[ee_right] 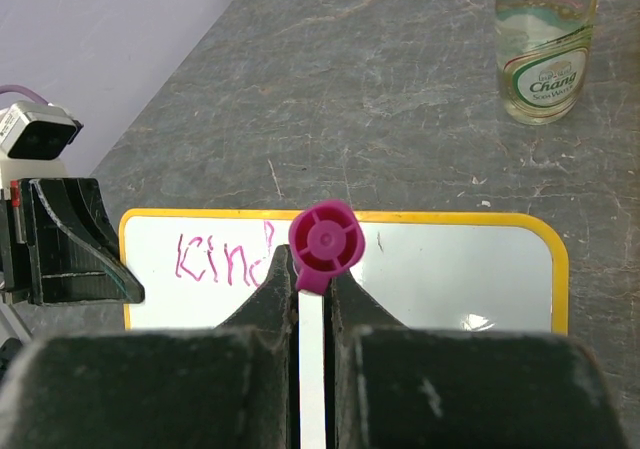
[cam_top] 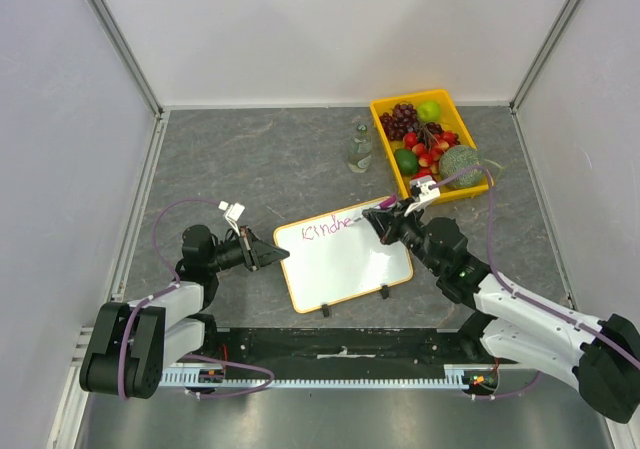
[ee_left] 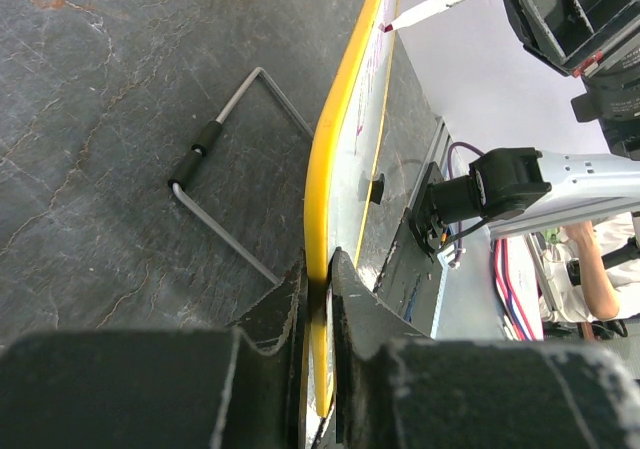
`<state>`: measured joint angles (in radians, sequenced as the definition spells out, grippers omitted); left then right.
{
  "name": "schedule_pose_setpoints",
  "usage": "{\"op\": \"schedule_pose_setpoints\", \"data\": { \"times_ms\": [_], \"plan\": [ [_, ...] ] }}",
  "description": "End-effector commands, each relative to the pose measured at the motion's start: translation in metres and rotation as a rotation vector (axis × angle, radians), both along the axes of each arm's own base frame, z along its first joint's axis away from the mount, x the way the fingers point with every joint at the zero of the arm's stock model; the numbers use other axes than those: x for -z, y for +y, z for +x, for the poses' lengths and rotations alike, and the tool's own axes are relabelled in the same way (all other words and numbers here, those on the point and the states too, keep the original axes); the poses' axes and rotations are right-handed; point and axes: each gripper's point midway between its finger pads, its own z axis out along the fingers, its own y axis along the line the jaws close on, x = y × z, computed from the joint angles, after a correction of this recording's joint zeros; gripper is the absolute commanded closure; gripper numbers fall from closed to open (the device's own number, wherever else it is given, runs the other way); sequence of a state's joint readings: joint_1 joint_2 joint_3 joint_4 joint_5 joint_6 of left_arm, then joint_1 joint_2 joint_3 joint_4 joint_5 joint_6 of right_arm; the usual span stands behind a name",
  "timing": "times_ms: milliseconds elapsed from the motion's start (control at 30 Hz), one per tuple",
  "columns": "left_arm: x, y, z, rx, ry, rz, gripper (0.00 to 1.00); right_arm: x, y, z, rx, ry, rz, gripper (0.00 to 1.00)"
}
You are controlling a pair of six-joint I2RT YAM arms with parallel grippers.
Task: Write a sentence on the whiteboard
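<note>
One grey, stone-patterned surface (cam_top: 250, 159) carries everything. Near its front middle sits the whiteboard (cam_top: 350, 264), yellow-rimmed and turned at an angle, with two black clips (cam_top: 385, 291) on its near long edge. A yellow tray (cam_top: 380, 109) of fruit stands at the back right, close to the board.

The left end effector (ee_left: 318, 269) is nearly closed, pinching the whiteboard's left rim between its fingers. The right end effector (ee_right: 310, 299) hangs over the board's upper right part, clamped tight on a marker (ee_right: 325, 241) with a white barrel and purple cap end.

A clear glass bottle (cam_top: 360, 149) stands upright just left of the tray. A bent wire stand (ee_left: 225, 119) shows beside the board's back. Pink writing (cam_top: 330, 229) runs along the board's top edge, reading roughly "Kindne", and the marker tip meets its end.
</note>
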<state>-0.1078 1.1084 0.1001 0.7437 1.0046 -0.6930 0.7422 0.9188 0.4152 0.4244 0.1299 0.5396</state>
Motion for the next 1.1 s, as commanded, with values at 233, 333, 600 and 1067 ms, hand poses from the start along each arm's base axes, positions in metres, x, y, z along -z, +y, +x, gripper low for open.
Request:
{"op": "schedule_pose_setpoints", "data": {
  "times_ms": [233, 333, 600, 1067],
  "plan": [
    [-0.005, -0.001, 0.005, 0.005, -0.041, 0.005, 0.98, 0.009, -0.019, 0.004, 0.083, 0.015, -0.046, 1.0],
    [-0.005, -0.001, 0.005, 0.005, -0.041, 0.005, 0.98, 0.003, -0.02, 0.006, 0.093, 0.005, -0.039, 1.0],
    [-0.004, -0.001, 0.005, 0.006, -0.041, 0.006, 0.98, -0.035, -0.019, 0.009, 0.104, -0.044, 0.032, 1.0],
    [-0.005, -0.001, 0.005, 0.007, -0.041, 0.005, 0.98, -0.041, -0.019, 0.018, 0.132, -0.059, 0.009, 1.0]
  ]
}}
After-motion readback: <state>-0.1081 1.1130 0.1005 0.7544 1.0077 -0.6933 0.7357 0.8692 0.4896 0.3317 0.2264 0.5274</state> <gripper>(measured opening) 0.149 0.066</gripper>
